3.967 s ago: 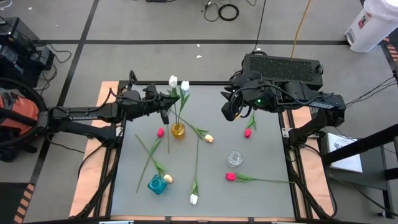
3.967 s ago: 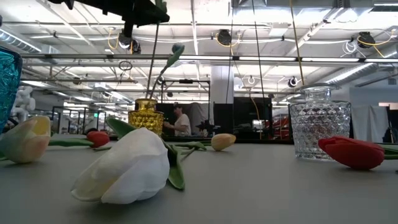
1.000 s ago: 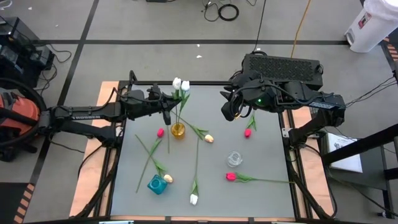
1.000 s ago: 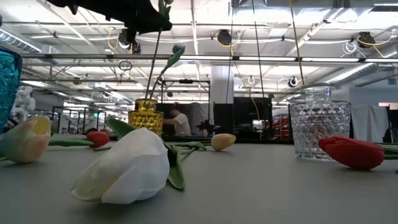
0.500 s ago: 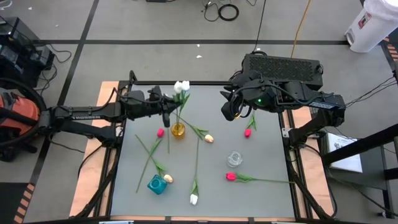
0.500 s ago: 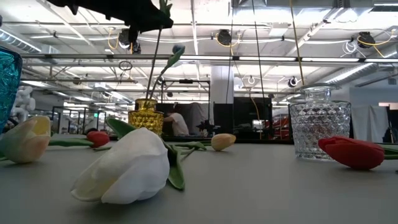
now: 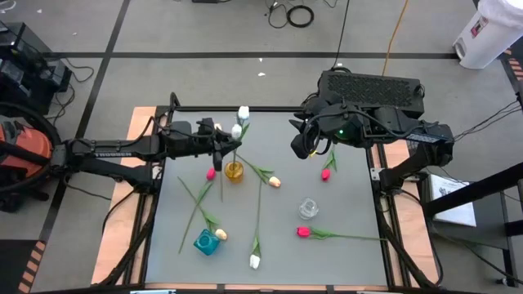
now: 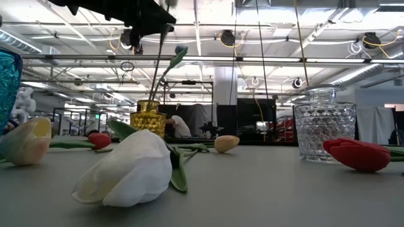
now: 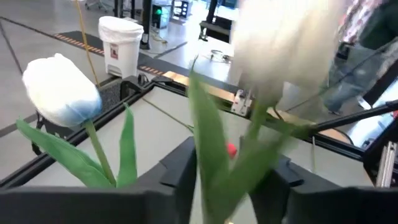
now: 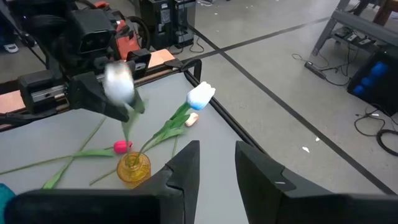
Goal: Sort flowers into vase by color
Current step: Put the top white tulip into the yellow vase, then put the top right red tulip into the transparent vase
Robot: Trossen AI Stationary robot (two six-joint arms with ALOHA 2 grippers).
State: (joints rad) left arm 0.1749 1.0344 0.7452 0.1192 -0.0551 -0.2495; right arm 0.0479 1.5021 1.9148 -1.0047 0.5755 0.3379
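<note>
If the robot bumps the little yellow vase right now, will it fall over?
Probably it could tip. The yellow vase looks small and narrow, and two white tulips on long stems stick out high above it and lean to one side, so it seems top-heavy. It looks like glass, so a fall might crack it.

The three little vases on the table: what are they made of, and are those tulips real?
The clear vase looks like cut glass: see-through, with a diamond pattern. The yellow vase seems to be tinted glass with a shiny, bumpy surface. The teal vase looks like coloured faceted glass, though plastic is possible. The white tulip lying nearest looks artificial: a smooth, matte, foam-like head and a stiff, even green leaf.
</note>
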